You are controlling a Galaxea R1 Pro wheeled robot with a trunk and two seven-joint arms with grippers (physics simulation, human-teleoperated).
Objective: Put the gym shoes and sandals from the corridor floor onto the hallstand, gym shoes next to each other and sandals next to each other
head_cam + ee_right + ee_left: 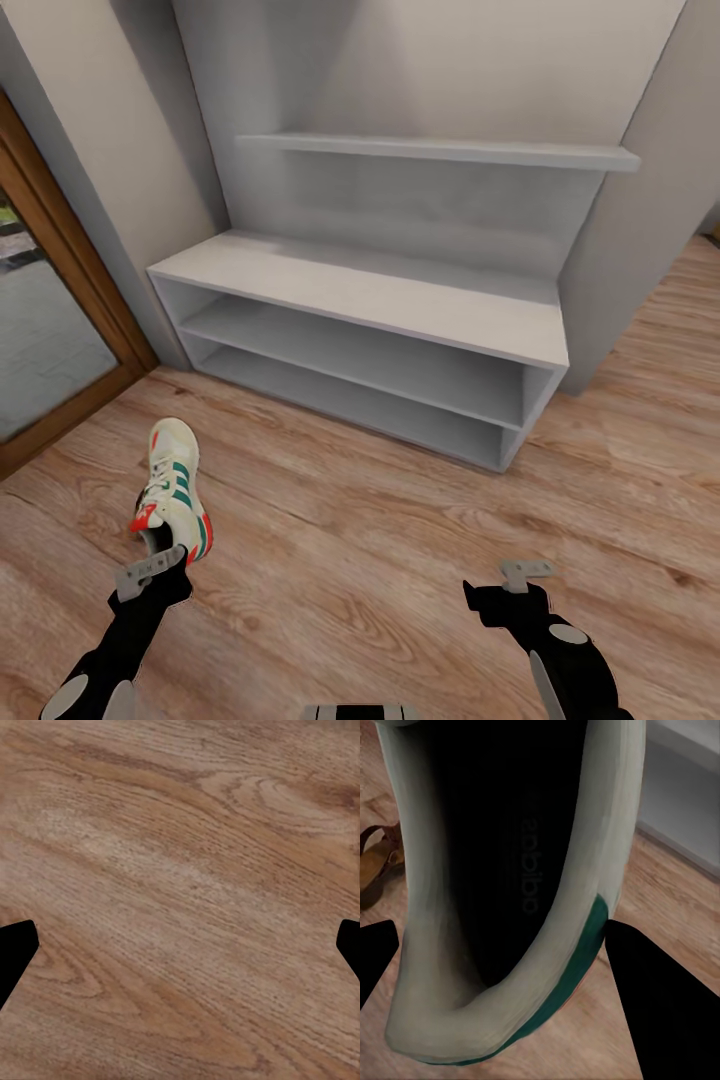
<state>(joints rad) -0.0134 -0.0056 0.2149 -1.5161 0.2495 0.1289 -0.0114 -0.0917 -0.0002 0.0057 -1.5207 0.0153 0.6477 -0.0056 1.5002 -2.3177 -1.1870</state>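
One cream-white gym shoe [176, 487] with green stripes and a red-orange heel patch is at the lower left, toe pointing toward the hallstand [360, 292]. My left gripper [158, 563] is at its heel; in the left wrist view its dark fingers [660, 1012] press on both sides of the heel of the gym shoe [510, 870], shut on it. A brown sandal [376, 859] lies on the floor beyond the shoe. My right gripper [512, 585] hangs open over bare corridor floor [180, 870]. The other shoe and sandal are out of view.
The hallstand's flat top and two shelf compartments hold nothing. A thin floating wall shelf [440, 150] hangs above it. A wood-framed glass door [60, 330] stands at the left and a grey wall [650, 230] closes in on the right.
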